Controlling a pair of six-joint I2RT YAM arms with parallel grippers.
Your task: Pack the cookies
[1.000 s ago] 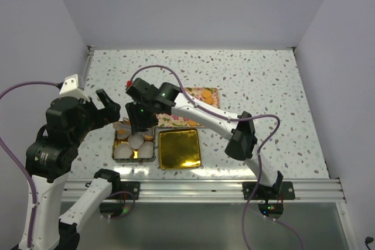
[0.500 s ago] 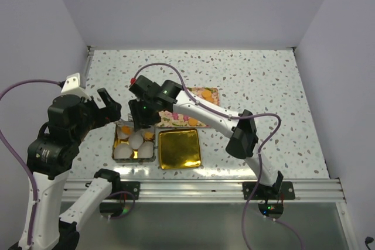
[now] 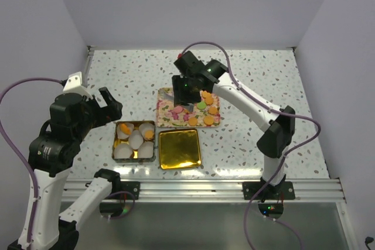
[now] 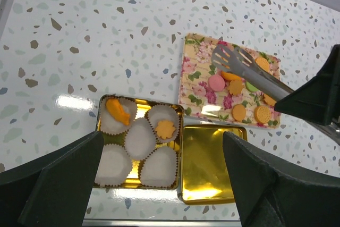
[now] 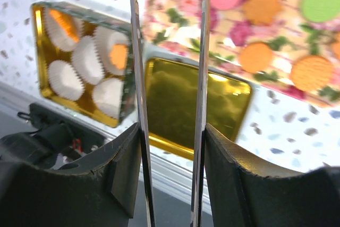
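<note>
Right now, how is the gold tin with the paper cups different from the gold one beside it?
The tin is filled with white paper cups, and two cups hold orange cookies. The lid beside it holds nothing, so its whole shiny floor shows. In the top view the tin lies on the left and the lid on the right. Both are gold and rectangular, and they lie flat side by side.
</note>
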